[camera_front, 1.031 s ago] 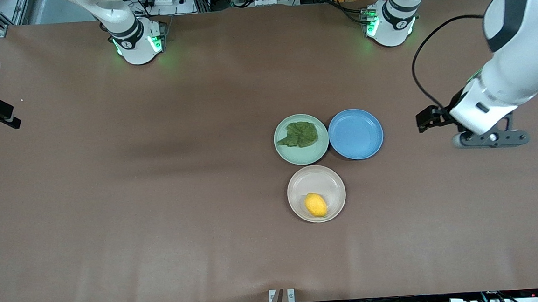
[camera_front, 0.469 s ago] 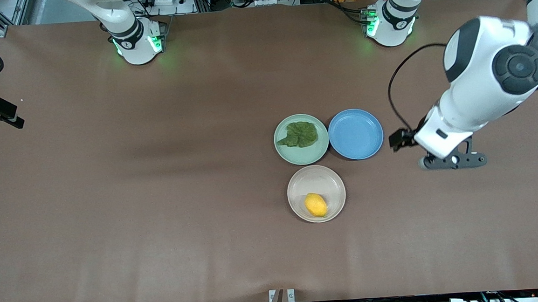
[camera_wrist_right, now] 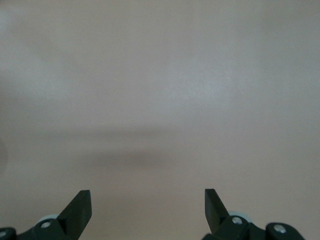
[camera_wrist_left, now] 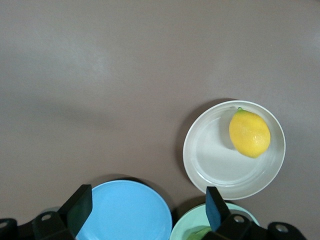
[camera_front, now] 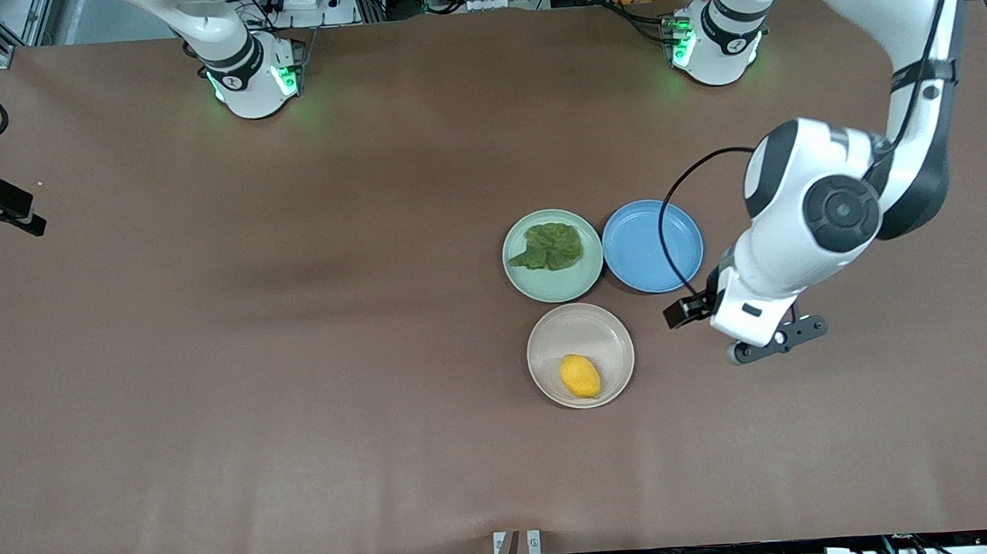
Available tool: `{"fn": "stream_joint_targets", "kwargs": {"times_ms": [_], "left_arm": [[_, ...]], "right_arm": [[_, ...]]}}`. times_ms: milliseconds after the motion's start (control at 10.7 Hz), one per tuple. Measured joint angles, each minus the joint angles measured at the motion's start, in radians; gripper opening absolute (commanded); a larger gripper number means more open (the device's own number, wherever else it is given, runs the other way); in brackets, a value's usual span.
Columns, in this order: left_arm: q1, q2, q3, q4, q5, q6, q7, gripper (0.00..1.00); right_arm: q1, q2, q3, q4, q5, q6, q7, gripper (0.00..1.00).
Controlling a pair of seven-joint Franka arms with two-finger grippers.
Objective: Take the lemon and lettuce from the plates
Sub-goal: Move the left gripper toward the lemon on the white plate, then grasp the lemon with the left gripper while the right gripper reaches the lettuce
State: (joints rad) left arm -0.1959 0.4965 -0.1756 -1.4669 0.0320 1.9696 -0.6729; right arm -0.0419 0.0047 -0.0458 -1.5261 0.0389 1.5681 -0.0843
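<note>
The yellow lemon (camera_front: 580, 376) lies on the beige-white plate (camera_front: 548, 334), the plate nearest the front camera. The dark-green lettuce (camera_front: 551, 245) lies on the mint plate (camera_front: 537, 285). My left gripper (camera_front: 756, 336) hangs in the air beside the beige plate, toward the left arm's end. It is open and empty. The left wrist view shows it (camera_wrist_left: 147, 210) above the blue plate, with the lemon (camera_wrist_left: 249, 133) and the beige plate (camera_wrist_left: 210, 160) ahead. My right gripper (camera_wrist_right: 147, 210) is open and empty over bare table.
An empty blue plate (camera_front: 642, 251) sits beside the mint plate, toward the left arm's end; it also shows in the left wrist view (camera_wrist_left: 125, 212). The three plates touch or nearly touch. Brown table (camera_front: 293, 366) lies all around them.
My left arm has swung from the left arm's end of the table toward the plates, still open and empty. The plates, lemon and lettuce have not moved.
</note>
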Motion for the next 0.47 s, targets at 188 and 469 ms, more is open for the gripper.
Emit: {"fn": "stream_joint_targets", "kwargs": {"times_ms": [188,469], "left_arm": [[-0.012,0.053,-0.001,0.021,0.000,0.062,-0.066,1.00],[-0.049,0.109,-0.003,0.027,0.000,0.155,-0.166,1.00]], "right_arm": [[0.013,0.002,0.005,-0.001,0.000,0.001,0.020,1.00],[0.103,0.015,0.012,-0.005,0.000,0.019,0.158,1.00]]}}
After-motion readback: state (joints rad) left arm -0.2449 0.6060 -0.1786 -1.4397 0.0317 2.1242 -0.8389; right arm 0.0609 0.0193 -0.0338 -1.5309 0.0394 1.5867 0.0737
